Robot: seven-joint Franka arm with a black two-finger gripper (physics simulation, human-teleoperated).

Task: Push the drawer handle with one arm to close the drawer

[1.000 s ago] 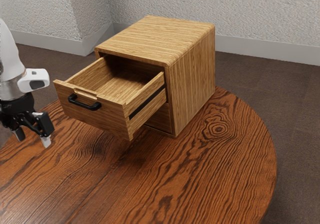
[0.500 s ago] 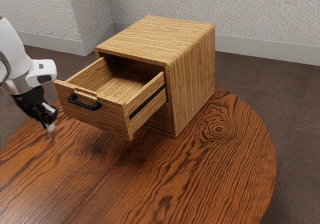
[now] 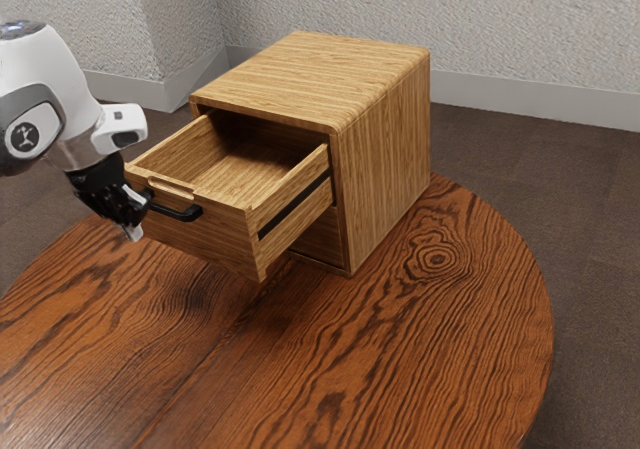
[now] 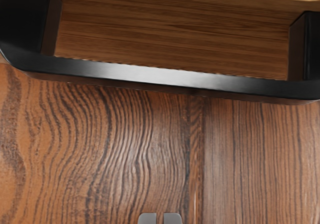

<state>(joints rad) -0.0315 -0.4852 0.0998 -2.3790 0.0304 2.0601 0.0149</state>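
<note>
At the exterior view's left, my gripper [image 3: 133, 231] points down just in front of the drawer front, by one end of the black handle [image 3: 180, 212]. The upper drawer [image 3: 210, 237] stands pulled well out of the wooden cabinet [image 3: 385, 159]. In the wrist view the handle [image 4: 165, 77] runs across as a black bar, and my gripper [image 4: 160, 218] has its two grey fingertips nearly together, with nothing held. A strip of space separates fingertips and bar there; whether any part of the hand touches the handle I cannot tell.
The cabinet stands on a round, dark-grained wooden table [image 3: 400, 369], whose curved edge runs past the cabinet's far side. Below the pulled-out drawer, part of a lower drawer front [image 3: 318, 237] is visible. A textured wall [image 3: 520, 29] rises behind.
My hand has moved toward the exterior view's right, up to the handle, and tilted; its fingers, apart a second ago, have come together. Drawer and cabinet have not moved.
</note>
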